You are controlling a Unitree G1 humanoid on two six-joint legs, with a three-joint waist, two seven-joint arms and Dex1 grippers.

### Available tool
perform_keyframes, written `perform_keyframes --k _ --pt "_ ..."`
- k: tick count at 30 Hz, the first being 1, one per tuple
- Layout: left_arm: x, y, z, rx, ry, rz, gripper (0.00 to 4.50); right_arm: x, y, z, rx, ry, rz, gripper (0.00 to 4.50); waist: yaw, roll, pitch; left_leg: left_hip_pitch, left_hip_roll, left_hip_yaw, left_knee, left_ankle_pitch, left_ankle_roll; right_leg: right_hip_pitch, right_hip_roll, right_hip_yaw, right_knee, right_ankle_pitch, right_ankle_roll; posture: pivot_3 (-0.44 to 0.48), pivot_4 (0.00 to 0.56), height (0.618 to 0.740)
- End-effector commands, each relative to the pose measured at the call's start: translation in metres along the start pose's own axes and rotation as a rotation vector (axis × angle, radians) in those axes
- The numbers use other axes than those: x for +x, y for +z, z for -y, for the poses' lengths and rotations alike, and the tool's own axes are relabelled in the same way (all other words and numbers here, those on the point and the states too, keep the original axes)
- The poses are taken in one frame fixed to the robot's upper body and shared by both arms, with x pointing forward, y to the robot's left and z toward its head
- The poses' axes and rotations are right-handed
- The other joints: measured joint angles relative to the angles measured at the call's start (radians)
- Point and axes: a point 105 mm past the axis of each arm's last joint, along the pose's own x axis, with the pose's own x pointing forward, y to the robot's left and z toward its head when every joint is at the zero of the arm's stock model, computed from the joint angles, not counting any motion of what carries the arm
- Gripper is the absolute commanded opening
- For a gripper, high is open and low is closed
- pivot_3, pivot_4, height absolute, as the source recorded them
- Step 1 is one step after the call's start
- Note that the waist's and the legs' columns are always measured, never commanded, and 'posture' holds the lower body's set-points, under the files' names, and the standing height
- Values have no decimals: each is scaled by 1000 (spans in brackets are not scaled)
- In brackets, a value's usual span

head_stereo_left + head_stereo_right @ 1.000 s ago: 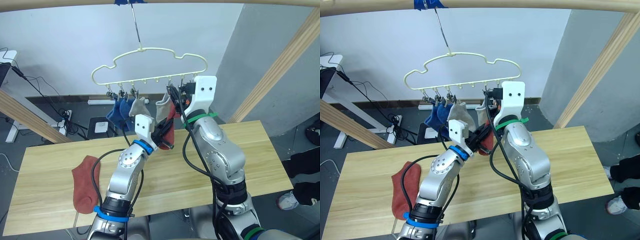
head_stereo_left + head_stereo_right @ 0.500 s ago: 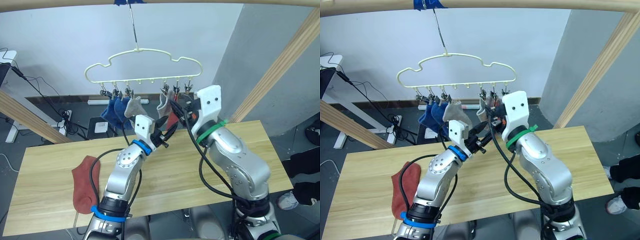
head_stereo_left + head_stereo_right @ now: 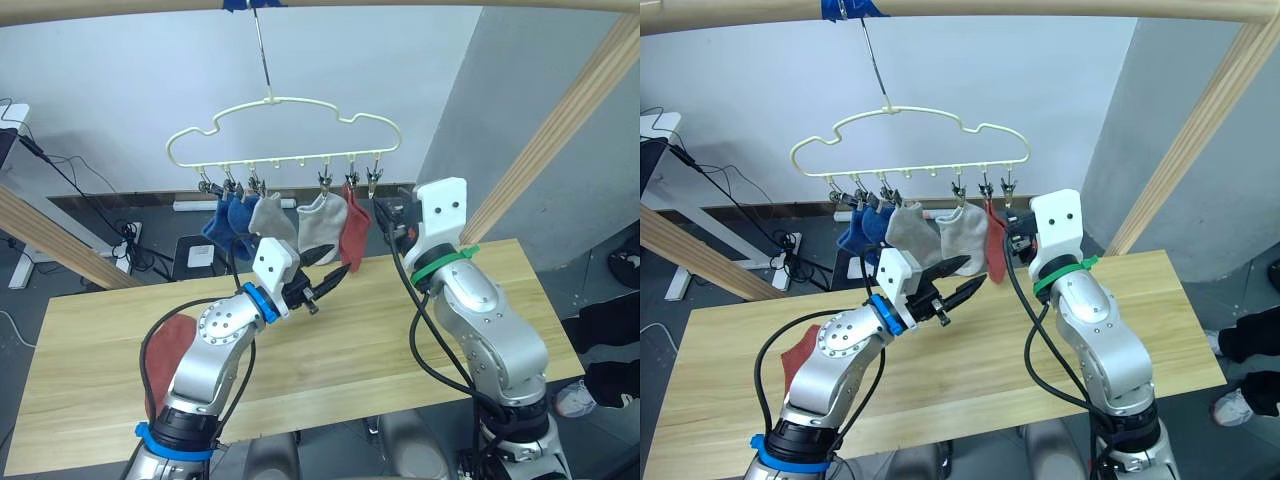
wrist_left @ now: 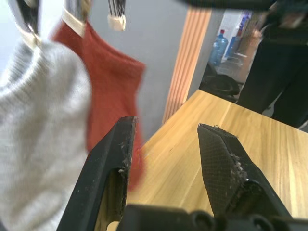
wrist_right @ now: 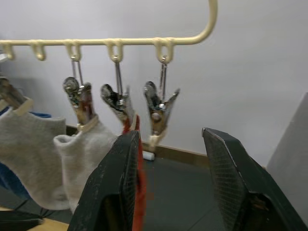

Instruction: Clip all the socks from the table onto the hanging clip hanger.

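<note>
Left eye view: both hands (image 3: 328, 268) (image 5: 168, 192) spread, empty; rust-red sock (image 3: 354, 227) clipped on hanger (image 3: 285, 130).

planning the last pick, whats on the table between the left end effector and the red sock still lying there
Only bare tabletop. In the left eye view, the left end effector hangs open above the table, and no other thing lies on the planks between it and the red sock near the table's left end.
</note>
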Motion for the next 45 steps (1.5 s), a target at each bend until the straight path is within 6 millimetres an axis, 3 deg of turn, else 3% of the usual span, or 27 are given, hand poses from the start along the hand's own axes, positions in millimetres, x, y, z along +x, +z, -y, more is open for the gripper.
perform_keyframes --k 1,9,28,32,45 --pt "-2 25 -3 34 -12 59 2271 5 14 5 -2 -48 69 2513 1 0 0 0 0 0 0 0 0 0 0 0 0 0 0 -172 248 740" --pt "-3 37 -6 35 0 71 2271 11 14 3 2 -69 72 2513 2 0 0 0 0 0 0 0 0 0 0 0 -1 0 0 -172 248 740" --pt "-4 36 -10 49 9 58 2271 29 10 -1 66 -129 59 2513 3 0 0 0 0 0 0 0 0 0 0 0 0 0 0 -156 233 740" --pt "-5 36 -11 49 13 54 2271 31 10 -6 87 -120 54 1663 3 0 0 0 0 0 0 0 0 0 0 0 0 0 0 -156 232 740" --pt "-5 34 -11 51 12 46 2271 36 13 -13 104 -117 59 1663 3 0 0 0 0 0 0 0 0 0 -1 0 1 0 0 -155 231 740"
